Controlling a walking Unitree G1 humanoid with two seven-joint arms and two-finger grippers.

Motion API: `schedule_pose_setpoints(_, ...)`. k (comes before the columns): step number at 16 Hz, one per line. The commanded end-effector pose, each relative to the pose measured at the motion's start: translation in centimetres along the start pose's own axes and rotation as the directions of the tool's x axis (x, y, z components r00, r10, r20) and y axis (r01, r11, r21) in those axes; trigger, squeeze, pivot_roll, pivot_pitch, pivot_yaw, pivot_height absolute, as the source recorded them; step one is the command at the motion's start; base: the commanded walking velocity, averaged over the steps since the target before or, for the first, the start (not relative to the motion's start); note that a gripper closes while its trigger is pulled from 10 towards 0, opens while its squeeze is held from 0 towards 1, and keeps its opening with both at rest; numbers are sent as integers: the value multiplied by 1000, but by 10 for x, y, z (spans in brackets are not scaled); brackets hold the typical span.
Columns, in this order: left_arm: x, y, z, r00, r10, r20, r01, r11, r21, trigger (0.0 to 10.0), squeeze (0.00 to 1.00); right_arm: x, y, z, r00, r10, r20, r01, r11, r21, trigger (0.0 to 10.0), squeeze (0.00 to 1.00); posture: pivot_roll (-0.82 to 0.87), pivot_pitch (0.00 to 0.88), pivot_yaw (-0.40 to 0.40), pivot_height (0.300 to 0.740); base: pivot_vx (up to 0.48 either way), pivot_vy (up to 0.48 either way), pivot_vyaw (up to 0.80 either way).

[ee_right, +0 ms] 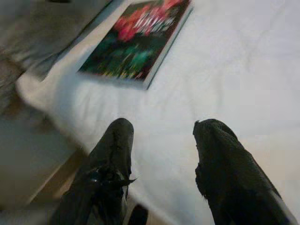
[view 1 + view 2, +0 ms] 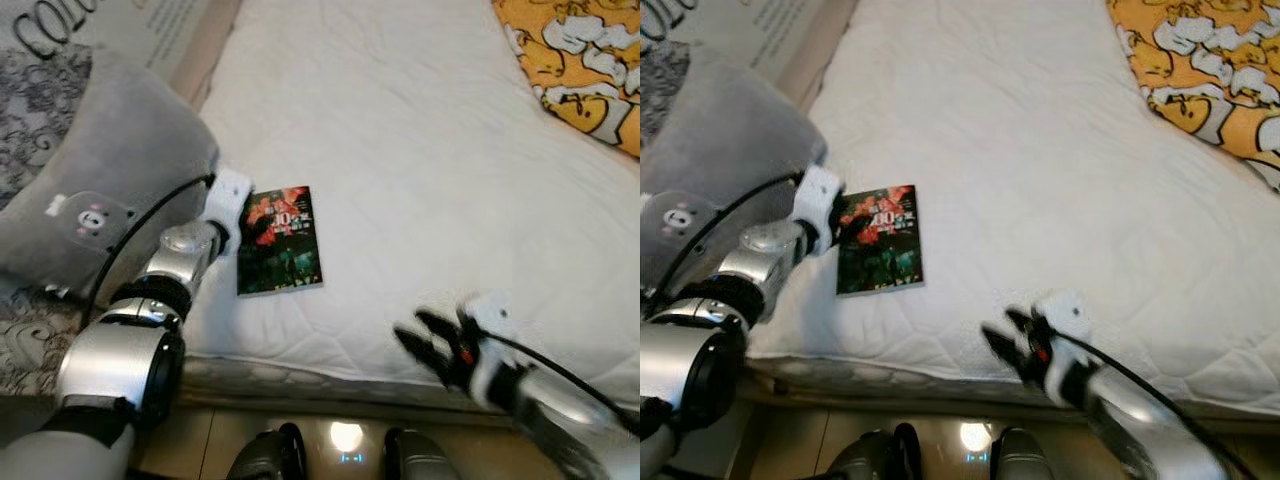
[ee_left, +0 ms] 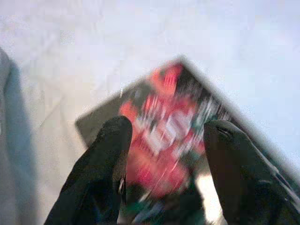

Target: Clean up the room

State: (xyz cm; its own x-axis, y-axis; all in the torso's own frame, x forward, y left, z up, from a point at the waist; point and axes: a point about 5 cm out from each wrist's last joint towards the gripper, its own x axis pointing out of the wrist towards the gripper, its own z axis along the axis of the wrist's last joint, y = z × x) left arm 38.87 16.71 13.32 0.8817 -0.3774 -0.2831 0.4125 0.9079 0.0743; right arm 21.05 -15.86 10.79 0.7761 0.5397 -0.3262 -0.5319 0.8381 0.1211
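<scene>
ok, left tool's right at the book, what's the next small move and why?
Probably draw the left tool back toward the robot, leaving the book on the bed. The book lies flat on the white bed, ungrasped, with the tool just over its cover. The right tool hovers open near the bed edge, apart from the book.

A dark paperback book (image 2: 280,241) with red cover art lies flat on the bed (image 2: 420,150).
</scene>
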Motion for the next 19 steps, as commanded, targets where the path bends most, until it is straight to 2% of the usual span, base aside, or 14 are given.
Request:
schedule_pose_setpoints(1, -1, 1, 3, 999, -14, 47, 20, 993, -117, 10000, 0, 5, -1, -5, 997, -75, -3, 75, 997, 0, 10000, 0, -198, 85, 119, 740, 0, 0, 0)
schedule_pose_setpoints(2, 0, -5, -2, 997, -34, 64, 47, 978, -203, 10000, 0, 10, -1, -5, 991, -134, 24, 134, 991, 20, 10000, 0, -188, 68, 113, 740, 0, 0, 0)
schedule_pose_setpoints(3, 1, -16, -8, 994, -70, 82, 88, 967, -239, 10000, 0, 14, -2, -4, 983, -176, 48, 174, 984, 40, 10000, 0, -174, 62, 111, 740, 0, 0, 0)
schedule_pose_setpoints(5, -6, -32, -16, 985, -76, 153, 113, 961, -253, 10000, 0, 18, 0, -4, 971, -226, 80, 220, 972, 78, 10000, 0, -159, 47, 113, 740, 0, 0, 0)
schedule_pose_setpoints(7, -20, -41, -18, 972, -21, 235, 85, 960, -265, 10000, 0, 20, 1, -6, 961, -257, 101, 246, 963, 108, 10000, 0, -156, 43, 107, 740, 0, 0, 0)
schedule_pose_setpoints(8, -34, -40, -19, 959, 79, 272, 1, 960, -279, 10000, 0, 20, 1, -7, 954, -282, 105, 270, 956, 118, 10000, 0, -149, 41, 96, 740, 0, 0, 0)
schedule_pose_setpoints(9, -54, -39, -25, 953, 168, 254, -100, 960, -260, 10000, 0, 17, -2, -11, 938, -333, 94, 321, 939, 120, 10000, 0, -128, 48, 75, 740, 0, -255, 0)
schedule_pose_setpoints(10, -65, -39, -32, 950, 205, 236, -139, 953, -268, 10000, 0, 16, -5, -14, 929, -361, 79, 349, 928, 129, 10000, 0, -124, 47, 68, 740, 0, -424, 0)
schedule_pose_setpoints(11, -69, -39, -34, 949, 216, 231, -150, 951, -270, 10000, 0, 16, -5, -16, 927, -367, 75, 355, 925, 133, 10000, 0, -124, 47, 68, 740, 0, -424, 0)
schedule_pose_setpoints(12, -85, -43, -48, 953, 238, 186, -183, 945, -270, 10000, 0, 15, -5, -17, 927, -369, 71, 361, 926, 106, 10000, 0, -125, 39, 72, 740, 0, -480, 0)
schedule_pose_setpoints(13, -95, -49, -54, 959, 240, 152, -197, 948, -250, 10000, 0, 14, -4, -18, 928, -364, 76, 357, 929, 97, 10000, 0, -125, 34, 73, 740, 0, -480, 0)
schedule_pose_setpoints(15, -104, -57, -58, 962, 244, 123, -212, 951, -226, 10000, 0, 15, -6, -18, 927, -365, 89, 358, 929, 90, 10000, 0, -112, 19, 65, 740, 0, -480, 0)
schedule_pose_setpoints(18, -107, -66, -61, 967, 238, 89, -221, 961, -168, 10000, 0, 21, -14, -21, 910, -408, 74, 402, 912, 84, 10000, 0, -91, 29, 50, 740, 0, -480, 0)
schedule_pose_setpoints(19, -108, -67, -61, 967, 242, 85, -225, 958, -177, 10000, 0, 22, -13, -20, 910, -408, 75, 403, 912, 82, 10000, 0, -91, 29, 50, 740, 0, -480, 0)
